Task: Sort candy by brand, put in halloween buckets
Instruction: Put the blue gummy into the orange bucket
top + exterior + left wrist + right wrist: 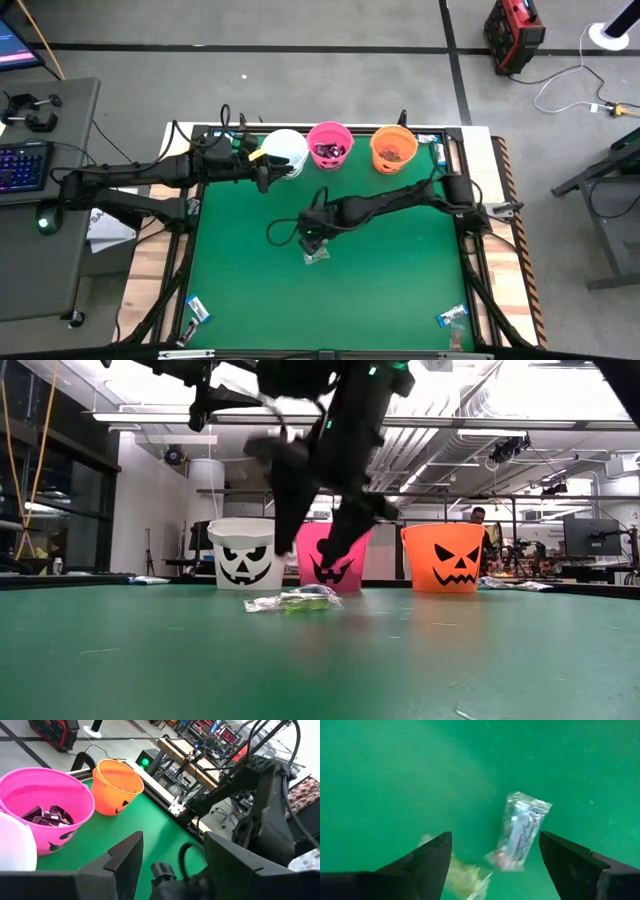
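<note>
We hold our right gripper (492, 857) spread over a clear candy (520, 827) lying flat, long axis crossing between the fingers; left gripper (172, 857) spread.

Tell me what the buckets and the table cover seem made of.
The white bucket, pink bucket and orange bucket: likely moulded plastic, smooth, slightly glossy, with black printed faces. The table cover: a green mat, matte, maybe felt or rubber; the weave cannot be told.

A robotics lab or workshop: a green tabletop (400, 290) in a black metal frame stands on a grey concrete floor (300, 80) marked with dark tape lines. Around it are a desk with a lit keyboard (22, 165), exposed ceiling ducts (470, 420), strip lights and distant monitors (590, 537).
</note>
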`<control>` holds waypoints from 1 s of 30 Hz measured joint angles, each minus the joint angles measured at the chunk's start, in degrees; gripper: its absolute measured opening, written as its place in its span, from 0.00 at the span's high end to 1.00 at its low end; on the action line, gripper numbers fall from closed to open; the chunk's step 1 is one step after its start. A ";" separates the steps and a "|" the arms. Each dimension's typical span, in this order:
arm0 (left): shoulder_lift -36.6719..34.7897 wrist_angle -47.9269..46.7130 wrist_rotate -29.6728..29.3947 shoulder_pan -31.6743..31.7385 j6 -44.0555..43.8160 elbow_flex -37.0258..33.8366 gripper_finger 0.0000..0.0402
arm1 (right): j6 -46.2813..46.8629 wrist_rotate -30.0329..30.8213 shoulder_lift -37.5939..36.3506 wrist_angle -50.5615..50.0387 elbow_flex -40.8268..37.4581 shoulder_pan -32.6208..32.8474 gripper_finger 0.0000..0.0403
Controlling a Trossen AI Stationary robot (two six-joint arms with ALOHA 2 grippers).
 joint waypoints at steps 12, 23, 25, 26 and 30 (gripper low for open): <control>0.00 0.00 0.00 0.00 0.01 0.00 0.51 | -2.84 3.81 6.10 -12.75 5.03 -0.12 0.82; 0.00 -0.22 -0.08 0.02 1.48 0.00 0.51 | -4.18 20.22 -20.65 -28.70 -8.46 -6.89 0.96; 0.00 -0.26 -0.35 0.02 1.52 0.00 0.51 | -1.46 21.67 -28.57 -28.48 -14.37 -9.61 0.98; 0.00 -0.26 -0.46 0.02 1.52 0.00 0.51 | 0.08 22.38 -32.64 -27.99 -17.62 -11.25 0.98; 0.00 -0.30 -1.95 0.02 1.54 0.00 0.51 | 5.50 24.34 -45.49 -25.22 -27.36 -18.67 0.95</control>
